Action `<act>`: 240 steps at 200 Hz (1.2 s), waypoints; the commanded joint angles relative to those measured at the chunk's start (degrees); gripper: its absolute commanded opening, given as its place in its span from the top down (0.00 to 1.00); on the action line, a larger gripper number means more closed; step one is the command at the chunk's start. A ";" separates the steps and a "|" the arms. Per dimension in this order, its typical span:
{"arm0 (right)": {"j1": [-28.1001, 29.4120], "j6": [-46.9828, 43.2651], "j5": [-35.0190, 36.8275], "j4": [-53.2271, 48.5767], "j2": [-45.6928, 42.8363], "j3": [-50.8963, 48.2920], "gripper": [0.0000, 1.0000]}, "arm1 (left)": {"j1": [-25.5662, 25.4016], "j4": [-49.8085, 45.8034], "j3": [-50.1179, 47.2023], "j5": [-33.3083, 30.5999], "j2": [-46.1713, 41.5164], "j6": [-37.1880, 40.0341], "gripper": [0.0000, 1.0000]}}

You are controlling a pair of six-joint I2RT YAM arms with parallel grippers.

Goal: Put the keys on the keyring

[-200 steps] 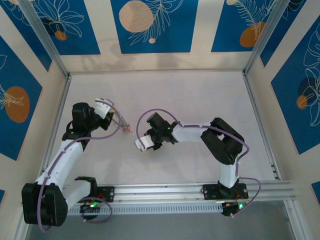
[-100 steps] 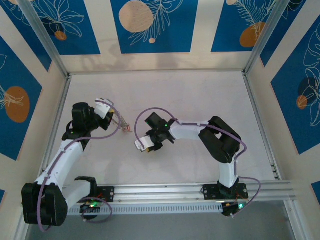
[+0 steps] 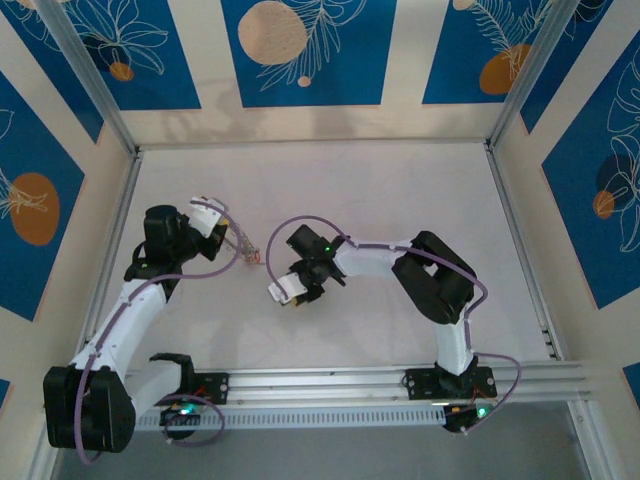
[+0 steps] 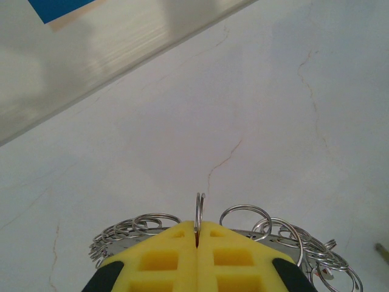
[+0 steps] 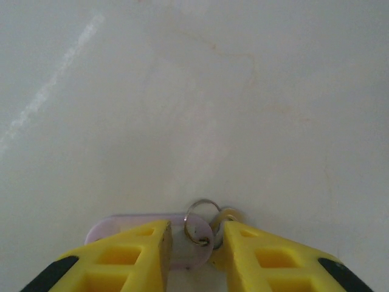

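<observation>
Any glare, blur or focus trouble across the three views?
Top external: even light, soft shadows on the back wall. Left wrist: glare band along the rail upper left; keyring sharp in the left hand. Right wrist: flat, low contrast; pale tag slightly soft at the right hand.

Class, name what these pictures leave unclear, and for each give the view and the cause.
- Left wrist view: the keyring has its near part hidden behind the left fingers and cut by the bottom edge; its loops cannot be counted.
- Right wrist view: the pink tag runs under the right fingers; its near end is hidden, and so is any grip on it.
- Top view: the keys are too small to count.
</observation>
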 commanded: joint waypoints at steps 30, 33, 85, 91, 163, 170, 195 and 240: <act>0.43 -0.26 1.54 -2.89 2.66 2.32 0.68 | 0.89 1.03 -0.25 1.67 -0.44 1.22 1.00; 0.43 -0.10 1.91 -2.78 2.81 2.41 0.68 | 0.89 1.04 -0.16 1.67 -0.34 1.22 1.00; 1.03 4.37 4.96 3.35 1.77 2.42 0.72 | 0.88 1.09 -0.22 1.74 -0.36 1.14 1.00; 1.03 4.69 5.02 3.69 1.58 2.53 0.73 | 0.88 1.06 -0.29 1.76 -0.29 1.18 1.00; 1.58 5.40 7.36 6.62 3.09 1.91 0.78 | 0.89 0.99 -0.29 1.72 -0.43 1.18 1.00; 1.66 5.37 7.53 6.86 3.13 1.72 0.78 | 0.86 1.02 -0.29 1.76 -0.37 1.14 1.00; 2.05 3.92 6.95 6.49 2.89 1.13 0.76 | 0.89 0.99 -0.26 1.85 -0.33 1.13 1.00; 2.92 0.75 7.65 8.77 3.26 -0.33 0.73 | 0.89 0.97 -0.29 1.76 -0.40 1.14 1.00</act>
